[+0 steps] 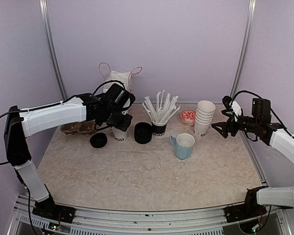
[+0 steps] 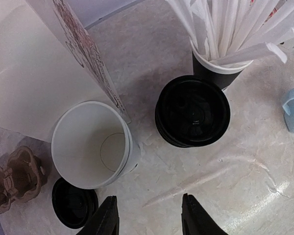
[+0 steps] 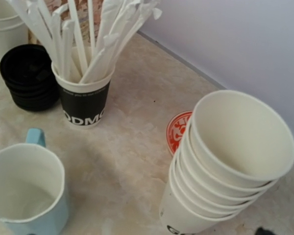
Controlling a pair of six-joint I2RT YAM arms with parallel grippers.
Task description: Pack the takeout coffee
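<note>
A small white paper cup (image 1: 120, 135) with black print near its base stands lidless in front of the bag; in the left wrist view it (image 2: 90, 144) is empty, with a doubled rim. No cup with a lid on it shows. One loose black lid (image 1: 98, 140) lies left of the cup, also seen in the left wrist view (image 2: 73, 201). My left gripper (image 1: 118, 122) hovers above the table just beside the cup, open and empty (image 2: 151, 216). My right gripper (image 1: 219, 130) is open and empty, right of the stack of plain cups (image 1: 204, 117).
A stack of black lids (image 1: 143, 132) and a black cup of straws (image 1: 159, 127) stand mid-table. A light-blue mug (image 1: 183, 146) is in front of them. A white bag (image 1: 118, 81) stands at the back, a cardboard carrier (image 1: 78, 128) left, a red disc (image 1: 188, 116) by the cup stack.
</note>
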